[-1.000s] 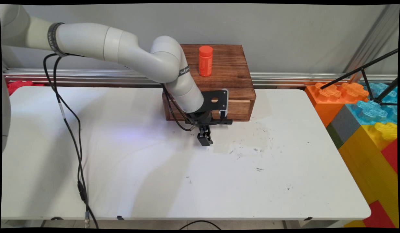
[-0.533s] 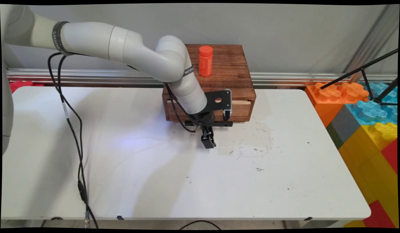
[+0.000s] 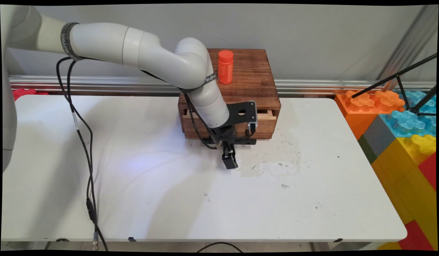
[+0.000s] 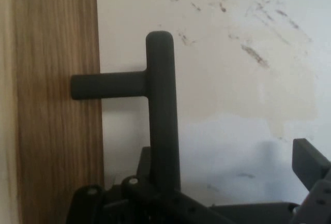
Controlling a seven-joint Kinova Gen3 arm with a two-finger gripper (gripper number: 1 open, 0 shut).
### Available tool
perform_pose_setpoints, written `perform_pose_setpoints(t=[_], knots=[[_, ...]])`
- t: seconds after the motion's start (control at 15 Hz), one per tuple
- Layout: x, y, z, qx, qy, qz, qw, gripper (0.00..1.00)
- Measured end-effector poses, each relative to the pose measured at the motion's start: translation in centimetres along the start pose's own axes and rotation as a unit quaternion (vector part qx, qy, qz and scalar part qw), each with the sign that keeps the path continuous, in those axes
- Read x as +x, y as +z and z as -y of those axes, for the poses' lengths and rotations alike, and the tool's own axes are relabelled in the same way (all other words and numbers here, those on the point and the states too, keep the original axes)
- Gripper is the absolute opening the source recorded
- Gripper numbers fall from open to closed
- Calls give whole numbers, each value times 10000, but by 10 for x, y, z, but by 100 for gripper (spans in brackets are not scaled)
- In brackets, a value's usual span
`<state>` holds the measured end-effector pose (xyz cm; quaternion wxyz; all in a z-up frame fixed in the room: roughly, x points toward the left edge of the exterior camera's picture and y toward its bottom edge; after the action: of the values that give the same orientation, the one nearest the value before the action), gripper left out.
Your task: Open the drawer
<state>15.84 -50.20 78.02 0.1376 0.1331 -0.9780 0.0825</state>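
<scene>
A dark wooden box stands at the table's back with an orange bottle upright on top. Its drawer is pulled out a little toward the near side. My gripper hangs low just in front of the drawer. In the hand view a black T-shaped handle sticks out from the drawer front. The gripper is open around the handle's bar: one finger lies against the bar on the drawer side, and the other finger stands well off from it.
The white table carries dark scuff marks to the right of the gripper. Large coloured building blocks are stacked past the table's right edge, with a black tripod above them. Black cables hang from the arm at the left.
The gripper has moved toward the near side and slightly right. The drawer has slid out of the box with it, showing a pale top edge.
</scene>
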Motion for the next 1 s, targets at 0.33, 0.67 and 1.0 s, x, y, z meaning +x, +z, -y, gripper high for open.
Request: perform_pose_setpoints(t=[0.33, 0.67, 1.0], knots=[[-4, 2, -7, -118, -69, 87, 9999, 100], [-7, 4, -26, -226, -32, 89, 9997, 100], [-6, 4, -44, -261, 47, 59, 9996, 100]])
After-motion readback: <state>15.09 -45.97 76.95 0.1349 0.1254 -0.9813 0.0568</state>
